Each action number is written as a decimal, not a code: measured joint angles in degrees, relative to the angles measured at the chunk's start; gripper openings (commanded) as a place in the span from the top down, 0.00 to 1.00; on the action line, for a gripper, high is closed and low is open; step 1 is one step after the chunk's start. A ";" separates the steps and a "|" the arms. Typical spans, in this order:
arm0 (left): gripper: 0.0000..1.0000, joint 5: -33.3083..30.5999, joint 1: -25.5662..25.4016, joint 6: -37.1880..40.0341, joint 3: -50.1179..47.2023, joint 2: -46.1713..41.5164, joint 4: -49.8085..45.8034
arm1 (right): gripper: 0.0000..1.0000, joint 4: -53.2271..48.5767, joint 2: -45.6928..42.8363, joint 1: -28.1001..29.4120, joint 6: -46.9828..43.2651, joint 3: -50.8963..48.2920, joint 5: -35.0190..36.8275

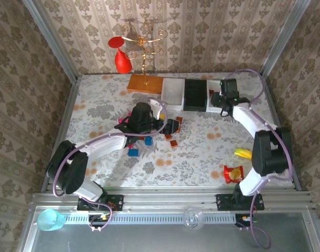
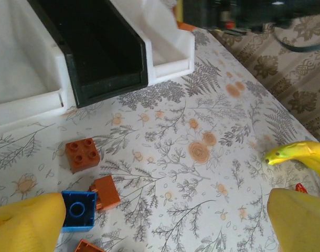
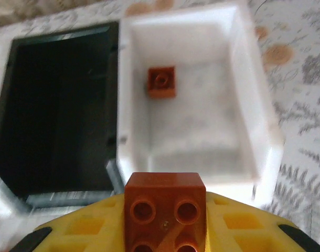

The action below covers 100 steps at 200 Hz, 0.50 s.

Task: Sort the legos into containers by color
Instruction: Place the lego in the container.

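Note:
My right gripper (image 3: 165, 220) is shut on an orange-brown lego (image 3: 165, 207) and hangs over the right white tray (image 3: 254, 110), which holds one orange-brown lego (image 3: 161, 82). The black tray (image 3: 60, 110) beside it looks bare. From above, the right gripper (image 1: 224, 102) covers much of the right white tray. My left gripper (image 2: 165, 231) is open over bare tablecloth, its yellow fingers (image 2: 23, 226) next to a blue lego (image 2: 78, 210) and orange-brown legos (image 2: 82, 154), (image 2: 105, 192). More pink, blue and orange legos (image 1: 148, 140) lie scattered around the left gripper (image 1: 156, 114).
A second white tray (image 1: 173, 92) sits left of the black tray (image 1: 195, 94). The gold stand's orange base (image 1: 146, 83) and a red balloon (image 1: 122, 60) are at the back. A yellow banana-shaped item (image 2: 301, 155) and a red-yellow snack packet (image 1: 233, 173) lie at the right front.

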 measured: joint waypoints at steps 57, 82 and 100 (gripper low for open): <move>0.00 -2.25 -0.31 0.39 0.28 -0.35 -1.84 | 0.35 -2.75 16.04 -2.32 -1.18 16.33 2.32; 0.00 -6.47 0.09 0.63 -0.59 -2.93 -5.05 | 0.28 -2.71 13.66 -2.29 -2.05 15.04 1.84; 0.00 -8.76 1.90 0.61 -2.71 -6.19 -7.48 | 0.26 -1.46 6.80 -1.14 -2.16 7.76 0.09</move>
